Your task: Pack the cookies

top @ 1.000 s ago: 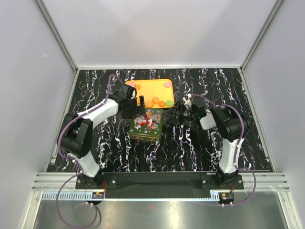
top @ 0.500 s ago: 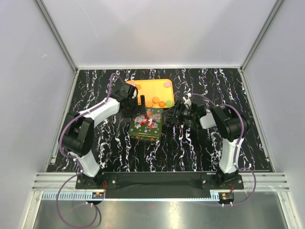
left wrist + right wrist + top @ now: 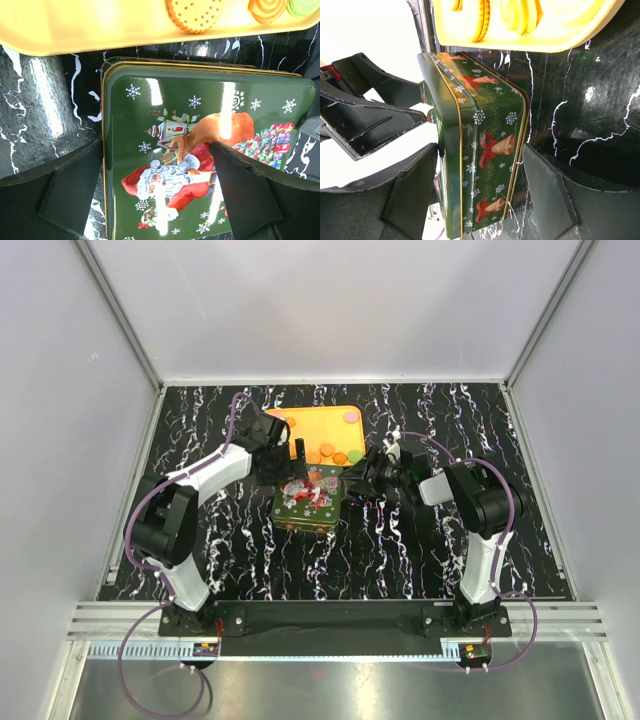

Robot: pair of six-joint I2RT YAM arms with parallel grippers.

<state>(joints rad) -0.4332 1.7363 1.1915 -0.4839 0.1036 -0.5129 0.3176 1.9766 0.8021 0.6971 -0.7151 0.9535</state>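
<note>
A green Christmas tin with its lid on lies just in front of the orange tray. The tray holds several cookies, mostly orange. In the left wrist view my left gripper hangs open over the Santa lid. One of its fingers is beyond the tin's left edge and the other is above the lid. My right gripper holds the tin's right end, one pad on the lid and one at the bottom rim. More cookies show on the tray.
The tray almost touches the tin's far side, with cookies at its near rim. Black marbled tabletop spreads round both. White walls close in the left, right and back.
My right gripper has narrowed a little onto the tin's end and edged forward. The tin has shifted slightly toward the tray. The left gripper has stayed open over the lid.
</note>
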